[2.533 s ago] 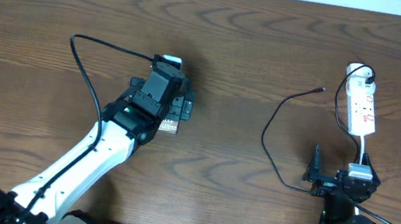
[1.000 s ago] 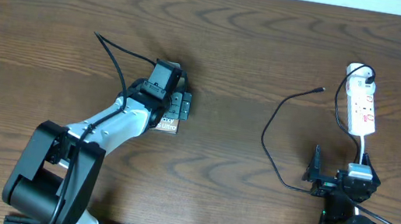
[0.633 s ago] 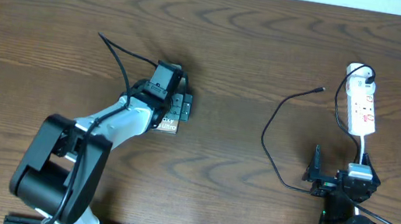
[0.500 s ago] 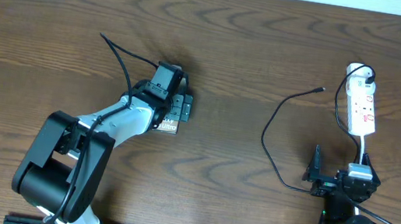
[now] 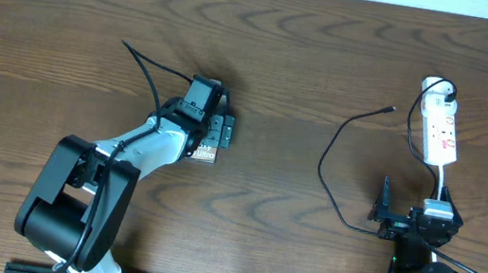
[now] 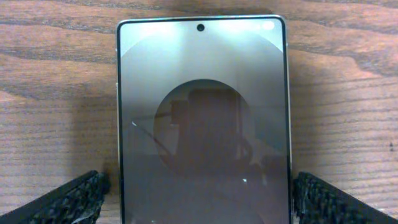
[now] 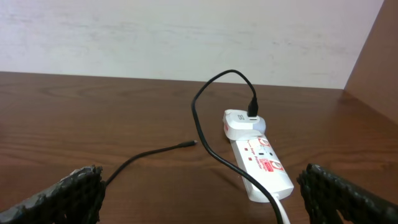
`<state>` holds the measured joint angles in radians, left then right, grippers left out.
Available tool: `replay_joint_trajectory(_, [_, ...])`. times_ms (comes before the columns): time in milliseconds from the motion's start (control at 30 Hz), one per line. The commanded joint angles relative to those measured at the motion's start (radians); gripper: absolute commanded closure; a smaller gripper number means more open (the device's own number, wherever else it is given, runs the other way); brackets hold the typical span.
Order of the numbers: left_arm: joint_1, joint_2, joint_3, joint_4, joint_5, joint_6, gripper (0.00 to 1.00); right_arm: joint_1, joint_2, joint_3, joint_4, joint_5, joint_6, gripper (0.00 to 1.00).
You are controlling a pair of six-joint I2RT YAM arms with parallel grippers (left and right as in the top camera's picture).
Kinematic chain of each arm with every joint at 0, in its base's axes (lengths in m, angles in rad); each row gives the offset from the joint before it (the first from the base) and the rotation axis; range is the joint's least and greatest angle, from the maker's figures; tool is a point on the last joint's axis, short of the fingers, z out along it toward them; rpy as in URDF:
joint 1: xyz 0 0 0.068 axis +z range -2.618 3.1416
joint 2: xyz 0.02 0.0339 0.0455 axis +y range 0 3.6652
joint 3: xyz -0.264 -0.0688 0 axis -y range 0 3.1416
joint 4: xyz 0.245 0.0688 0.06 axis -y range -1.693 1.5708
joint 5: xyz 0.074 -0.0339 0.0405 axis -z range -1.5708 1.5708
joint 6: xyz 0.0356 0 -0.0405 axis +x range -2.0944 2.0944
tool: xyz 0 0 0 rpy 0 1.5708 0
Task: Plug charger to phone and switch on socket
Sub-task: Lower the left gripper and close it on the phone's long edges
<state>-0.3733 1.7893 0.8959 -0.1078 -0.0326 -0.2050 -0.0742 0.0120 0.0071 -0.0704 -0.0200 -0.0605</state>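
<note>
Squarely straddled by spread left pincer [image 6: 200, 199], phone [image 6: 202, 112] lies flat, screen up.

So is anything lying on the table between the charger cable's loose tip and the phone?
Nothing visible. Only bare table lies between the cable tip and the phone. The left tool sits over the phone itself, with one finger on each side.

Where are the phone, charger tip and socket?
phone [image 6: 202, 124], left wrist view, middle of its screen.
charger tip [image 7: 193, 144], right wrist view, the cable's free end.
socket [image 7: 264, 165], right wrist view, white top face.
</note>
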Motion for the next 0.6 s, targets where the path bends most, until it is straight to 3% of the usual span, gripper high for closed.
replay_joint_trajectory(0, [-0.018, 0.032, 0.024, -0.006, -0.001, 0.008, 0.09, 0.005, -0.005, -0.002, -0.004, -0.006, -0.008, 0.01])
replay_joint_trajectory(233, [-0.036, 0.036, 0.024, -0.016, -0.005, 0.008, 0.25, 0.005, -0.005, -0.002, -0.004, -0.006, -0.008, 0.01])
replay_joint_trajectory(567, [-0.036, 0.036, 0.025, -0.063, -0.012, -0.001, 0.3, 0.005, -0.005, -0.002, -0.004, -0.005, -0.008, 0.01])
